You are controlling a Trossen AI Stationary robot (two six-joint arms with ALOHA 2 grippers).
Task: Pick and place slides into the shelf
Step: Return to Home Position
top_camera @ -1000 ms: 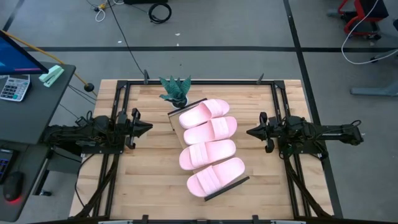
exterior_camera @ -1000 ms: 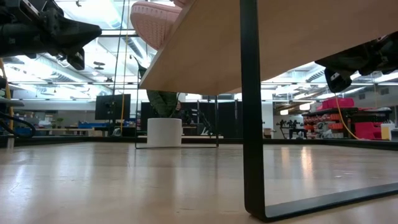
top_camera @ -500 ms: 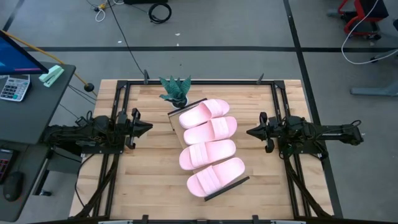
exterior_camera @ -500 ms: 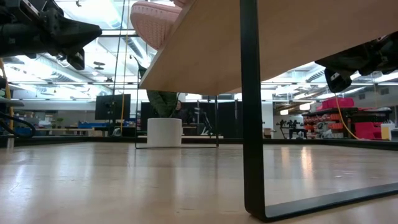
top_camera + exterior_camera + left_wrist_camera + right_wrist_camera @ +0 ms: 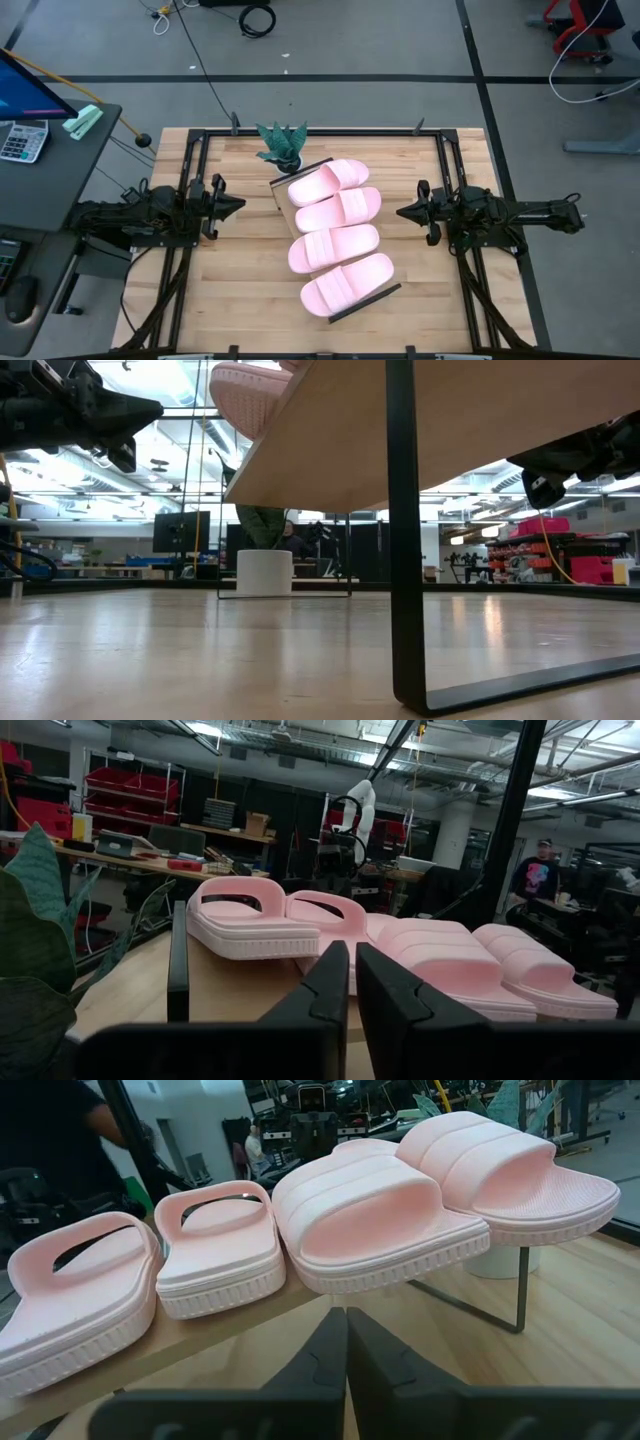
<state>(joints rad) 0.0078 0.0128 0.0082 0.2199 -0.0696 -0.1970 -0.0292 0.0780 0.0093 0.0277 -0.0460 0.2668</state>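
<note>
Butcher-block table [image 5: 460,310] is carrying the shelf [image 5: 281,197] at center, running diagonally from 11 to 5 o'clock. All 4 slides [image 5: 337,232] are sitting on it side by side, straps up, none lying on the table. Plant [image 5: 282,143] is standing just beyond the shelf's 11 o'clock end. Left gripper [image 5: 232,205] is hovering at 9 o'clock, right gripper [image 5: 405,212] at 3 o'clock, both well apart from the slides, fingers pinched together on nothing. Placing is looking 4 of 4 done. Only homing the arms is left, and they're sitting close to a parked pose.
</note>
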